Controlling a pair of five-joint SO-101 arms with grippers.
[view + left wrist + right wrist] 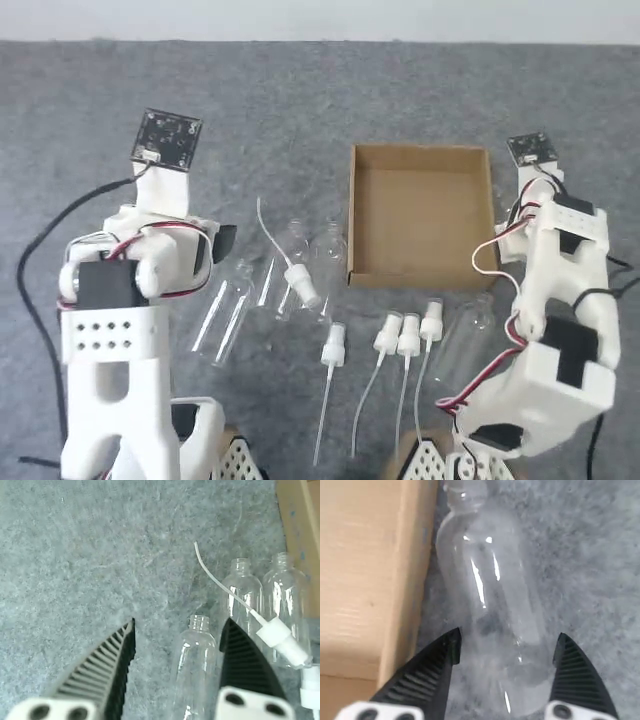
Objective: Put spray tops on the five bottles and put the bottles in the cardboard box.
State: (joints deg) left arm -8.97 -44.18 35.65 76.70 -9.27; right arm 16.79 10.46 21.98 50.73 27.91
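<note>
Bottle by the box (490, 595): clear, no top on it, lying flat on the table (600, 555), just beside the outer wall of the cardboard box (365, 580).
Long axis: along that wall, neck at the far end from the right jaws, base end nearest them.
Right jaws: spread wide, one on each side of the bottle's lower body, no contact visible; set crosswise to the long axis, so well placed to close on the body.
Bottle at the left (192, 670): also flat, neck pointing away, between the left jaws but close to one of them, bare table toward the other.
Left jaws: wide apart, holding nothing.
Nearer arm: right for the box-side bottle, left for the bottles at the left.
Spray tops (410, 335): loose row on the table between the two arms, none fitted; one more (277, 635) lying across the left bottles.
Likely step: first grasp of a bottle, capping not yet begun.
</note>
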